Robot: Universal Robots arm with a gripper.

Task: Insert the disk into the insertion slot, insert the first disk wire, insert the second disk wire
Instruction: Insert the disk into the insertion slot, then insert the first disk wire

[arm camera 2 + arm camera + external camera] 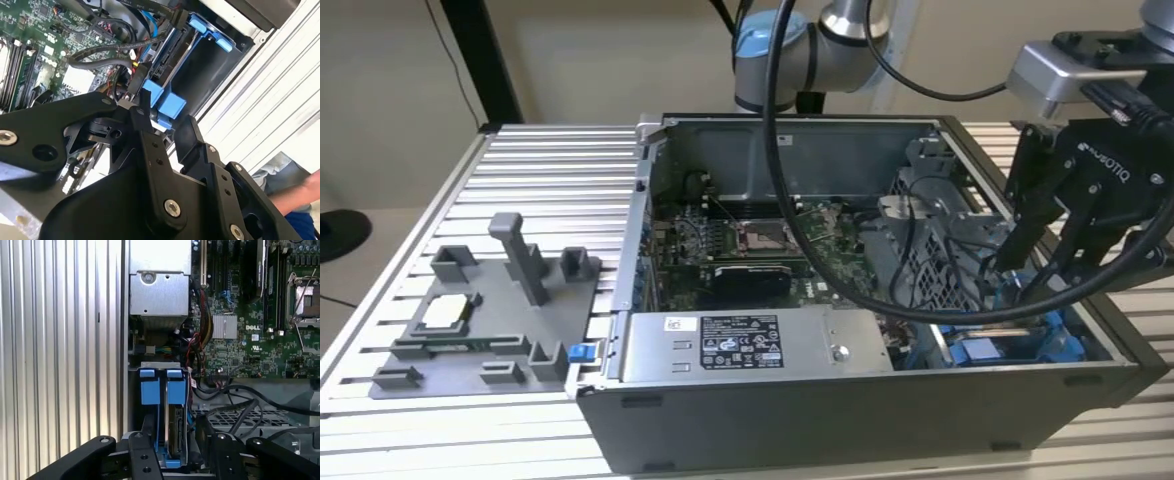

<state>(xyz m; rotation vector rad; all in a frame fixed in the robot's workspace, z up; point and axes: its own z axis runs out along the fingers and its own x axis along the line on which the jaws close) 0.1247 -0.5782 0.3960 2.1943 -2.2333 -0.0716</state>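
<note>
Gripper (175, 426) hangs right over the disk (176, 412), seated on edge in the insertion slot (160, 364) by the case wall nr the worktop (60, 340): jaws apart, straddling its blue-framed end w/o visibly pinching, disk faces parallel to them.

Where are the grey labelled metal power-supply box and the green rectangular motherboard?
Grey labelled metal power-supply box (740, 345): exterior view, on its label.
Green rectangular motherboard (250, 347): first wrist view, on bare green board.

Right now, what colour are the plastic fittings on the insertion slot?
Bright blue; the fittings show best in the first wrist view.
</note>
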